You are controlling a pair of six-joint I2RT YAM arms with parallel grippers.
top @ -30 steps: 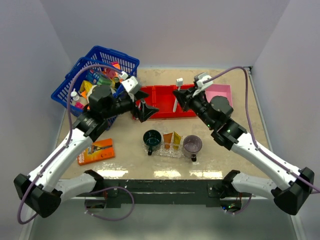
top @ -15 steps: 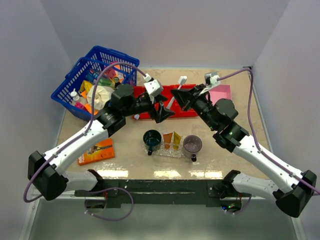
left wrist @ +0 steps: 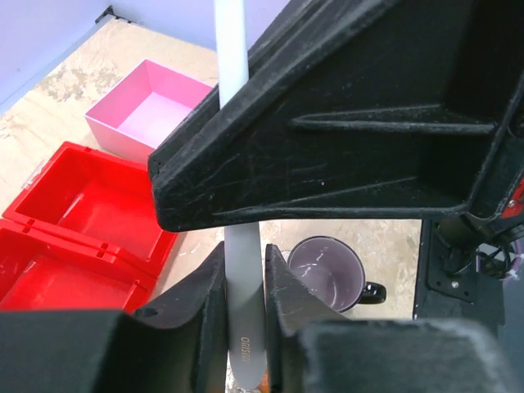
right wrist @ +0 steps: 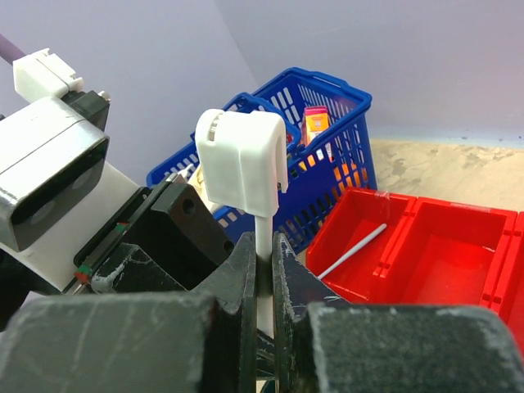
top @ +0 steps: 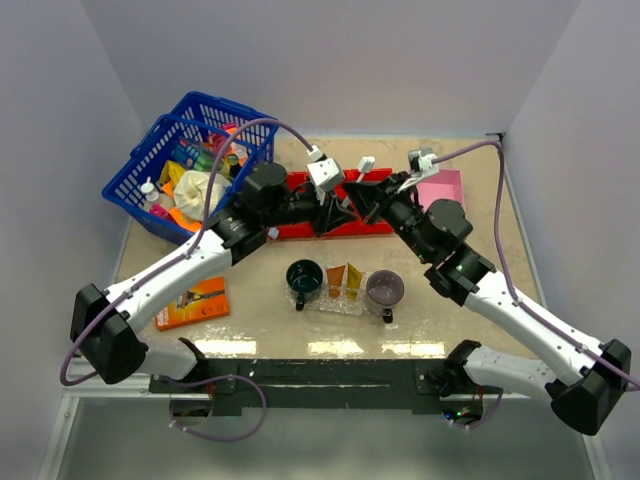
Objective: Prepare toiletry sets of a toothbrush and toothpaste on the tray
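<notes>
from the top view, the left gripper (top: 338, 206) and the right gripper (top: 361, 197) are meeting tip to tip above the red bin (top: 300, 186) at the far middle of the table. a white toothbrush (top: 364, 164) is sticking up between them, head upward. nearer, the clear tray (top: 344, 301) is lying between a dark green mug (top: 303, 279) on its left and a purple mug (top: 384, 288) on its right. it is carrying an orange tube (top: 335, 280) and a yellow-orange tube (top: 354, 283) side by side. a blue basket (top: 190, 160) is sitting far left, a pink box (top: 443, 187) far right, and an orange razor pack (top: 192, 302) near left.

from the left wrist, the left gripper (left wrist: 244, 304) is pinching the toothbrush (left wrist: 243, 323) handle, a finger pressing each side. the right gripper's black finger (left wrist: 352, 131) is crossing just above.

from the right wrist, the right gripper (right wrist: 264, 264) is clamping the toothbrush (right wrist: 243, 160) shaft below its capped head. a thin white stick (right wrist: 352, 250) is lying in the red bin (right wrist: 442, 246).
</notes>
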